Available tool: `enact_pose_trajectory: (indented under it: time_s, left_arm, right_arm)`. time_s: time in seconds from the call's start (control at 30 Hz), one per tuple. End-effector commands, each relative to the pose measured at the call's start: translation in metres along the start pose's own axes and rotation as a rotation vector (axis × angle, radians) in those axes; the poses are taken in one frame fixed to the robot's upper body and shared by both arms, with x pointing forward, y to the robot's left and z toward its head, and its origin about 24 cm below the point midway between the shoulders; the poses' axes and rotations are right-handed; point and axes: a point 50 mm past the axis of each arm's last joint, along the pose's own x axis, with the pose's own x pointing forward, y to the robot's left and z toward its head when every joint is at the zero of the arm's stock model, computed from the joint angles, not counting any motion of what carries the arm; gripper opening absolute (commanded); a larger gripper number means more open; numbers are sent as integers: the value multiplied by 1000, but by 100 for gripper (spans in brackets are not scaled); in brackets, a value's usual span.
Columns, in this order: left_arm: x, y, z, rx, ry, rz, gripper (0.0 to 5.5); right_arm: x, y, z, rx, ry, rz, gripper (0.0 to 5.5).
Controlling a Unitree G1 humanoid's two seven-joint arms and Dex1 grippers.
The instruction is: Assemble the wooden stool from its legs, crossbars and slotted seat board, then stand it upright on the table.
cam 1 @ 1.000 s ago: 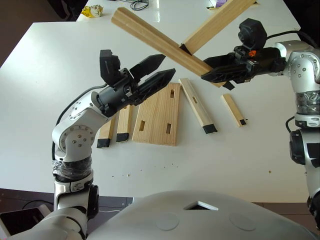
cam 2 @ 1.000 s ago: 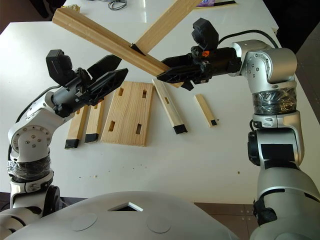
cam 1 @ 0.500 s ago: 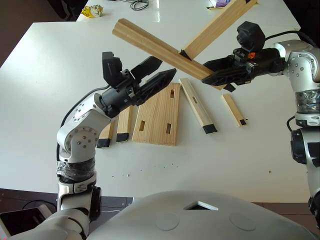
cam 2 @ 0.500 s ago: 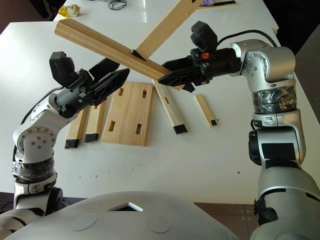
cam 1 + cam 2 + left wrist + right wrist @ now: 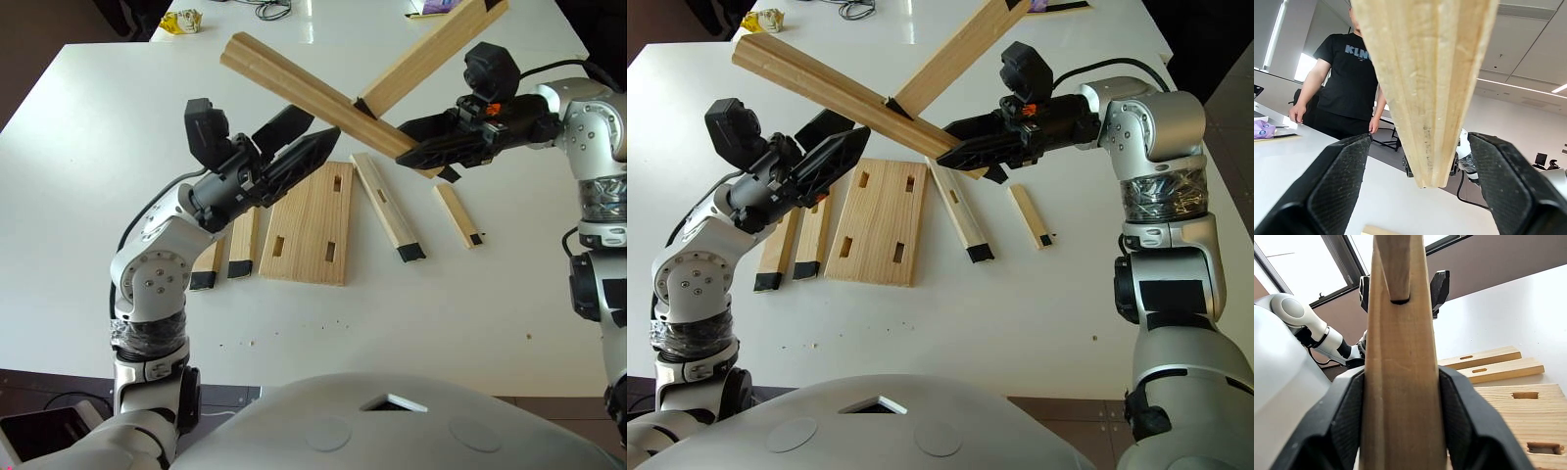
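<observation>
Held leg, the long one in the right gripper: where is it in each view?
Left eye view: held leg slants across the upper middle.
Right eye view: leg slants from upper left to centre.
Left wrist view: leg at centre, inside the open left gripper.
Right wrist view: leg at centre, clamped by the right gripper.
Shared landmark: the left gripper.

The long leg (image 5: 294, 86) and the crossbar (image 5: 431, 49) let into it are pale, bare wood, matt, with fine grain running lengthwise. The seat board (image 5: 309, 230) and a loose leg (image 5: 387, 208) lying flat are the same unvarnished wood, the leg capped in black at one end. The table (image 5: 88, 147) is smooth white with a faint sheen, and the left gripper (image 5: 324, 124) and right gripper (image 5: 406, 145) look like matt black plastic, their pads (image 5: 1337, 191) finely dimpled.
</observation>
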Motion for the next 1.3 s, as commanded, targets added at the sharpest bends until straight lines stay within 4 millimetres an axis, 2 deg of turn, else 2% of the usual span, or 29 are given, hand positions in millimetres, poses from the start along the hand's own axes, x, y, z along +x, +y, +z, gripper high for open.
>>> enact_pose_trajectory:
  time_s: [0.03, 0.7, 1.03, 1.3]
  left_arm:
    - [1, -2, -2, -14, 18, -7, 361]
    - [5, -4, 1, 19, -2, 3, 361]
    - [5, -6, 4, 30, 1, -28, 205]
    - [5, -5, 8, 42, -13, -20, 205]
  right_arm:
    - [2, 5, 11, -45, 14, 14, 206]
    - [3, 4, 4, -74, 96, 20, 206]
    - [1, 4, 1, -64, 94, 11, 206]
    - [-2, 2, -3, -45, 99, -26, 206]
